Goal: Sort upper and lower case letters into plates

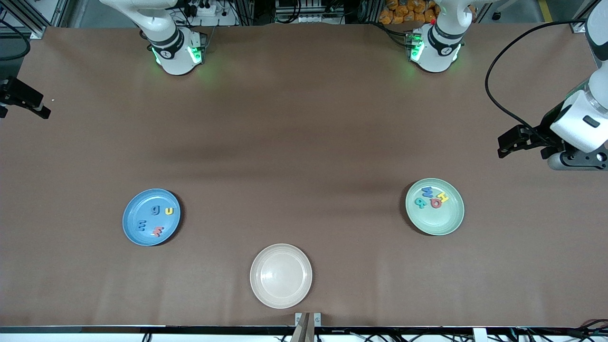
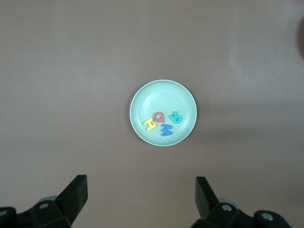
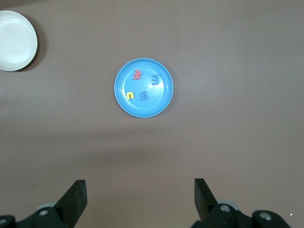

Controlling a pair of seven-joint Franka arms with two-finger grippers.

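Observation:
The blue plate (image 1: 127,219) (image 3: 142,107) lies toward the right arm's end and holds several small letters: a blue g (image 1: 155,209), a yellow u (image 1: 169,211), a red m (image 1: 157,232) and another blue one (image 1: 141,225). The mint green plate (image 1: 439,221) (image 2: 161,97) lies toward the left arm's end with a yellow H (image 1: 442,197), a blue W (image 1: 427,191), a red Q (image 1: 435,203) and a teal letter (image 1: 420,203). My left gripper (image 1: 510,142) (image 2: 141,178) hangs open and empty high over its table end. My right gripper (image 1: 23,99) (image 3: 139,181) does the same over its own end.
A cream-white plate (image 1: 280,275) (image 3: 16,40) with nothing in it sits between the two coloured plates, nearest the front camera. Brown paper (image 1: 304,142) covers the whole table. The two arm bases (image 1: 175,52) stand along the edge farthest from the camera.

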